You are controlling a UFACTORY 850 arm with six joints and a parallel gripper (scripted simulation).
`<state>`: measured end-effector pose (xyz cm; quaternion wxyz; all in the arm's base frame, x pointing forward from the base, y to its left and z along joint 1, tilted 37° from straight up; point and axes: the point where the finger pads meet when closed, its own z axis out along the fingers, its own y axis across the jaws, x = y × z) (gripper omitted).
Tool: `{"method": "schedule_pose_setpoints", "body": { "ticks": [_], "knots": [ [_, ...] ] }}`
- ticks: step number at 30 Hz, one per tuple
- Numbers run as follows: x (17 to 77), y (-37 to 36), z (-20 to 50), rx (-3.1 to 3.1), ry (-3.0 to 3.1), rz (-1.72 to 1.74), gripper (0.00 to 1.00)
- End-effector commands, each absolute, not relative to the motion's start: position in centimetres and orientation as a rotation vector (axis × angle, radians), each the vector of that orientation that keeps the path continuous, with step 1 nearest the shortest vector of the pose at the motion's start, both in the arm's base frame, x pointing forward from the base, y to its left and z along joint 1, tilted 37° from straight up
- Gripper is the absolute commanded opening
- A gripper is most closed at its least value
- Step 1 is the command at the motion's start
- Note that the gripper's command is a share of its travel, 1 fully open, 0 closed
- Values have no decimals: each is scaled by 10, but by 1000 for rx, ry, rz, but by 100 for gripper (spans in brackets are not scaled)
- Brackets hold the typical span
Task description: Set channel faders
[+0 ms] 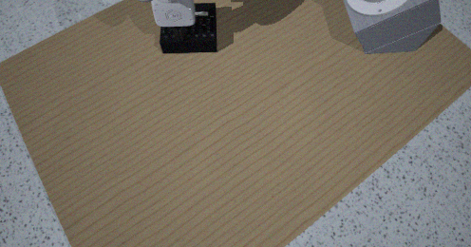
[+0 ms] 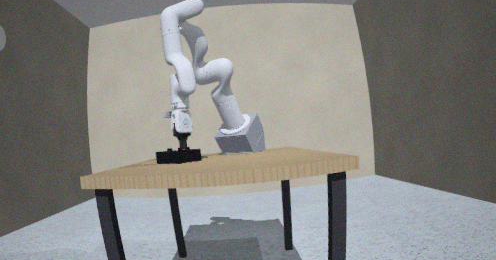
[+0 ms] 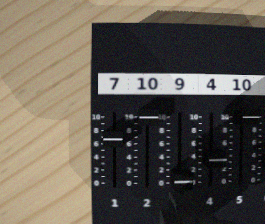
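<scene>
The black lighting desk [image 3: 185, 129] lies on the wooden table, also seen in the top view [image 1: 189, 30] and the exterior view [image 2: 178, 155]. A white tape strip [image 3: 185, 84] reads 7, 10, 9, 4, 10, 3. Fader 1 [image 3: 114, 139] sits about two thirds up. Fader 2 [image 3: 149, 117] is at the top. Fader 3 [image 3: 183, 181] is near the bottom. Fader 4 [image 3: 217, 160] is at mid-low. Fader 5 [image 3: 251, 117] is at the top. My gripper [image 3: 180, 204] [image 2: 183, 141] is shut, its tips just below fader 3, right over the desk.
The arm's grey base block [image 1: 391, 19] [image 2: 241, 136] stands at the table's far right corner. The desk's right edge is cut off in the wrist view, hiding what lies past channel 6.
</scene>
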<state>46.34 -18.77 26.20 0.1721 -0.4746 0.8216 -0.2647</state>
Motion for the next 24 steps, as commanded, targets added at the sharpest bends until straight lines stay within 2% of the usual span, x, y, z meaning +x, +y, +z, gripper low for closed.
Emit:
{"method": "schedule_pose_setpoints", "body": {
  "ticks": [1, 24],
  "knots": [
    [463, -189, 263, -1346, 2330, -752, 0],
    [458, -197, 262, -1346, 2330, -752, 0]
  ]
}}
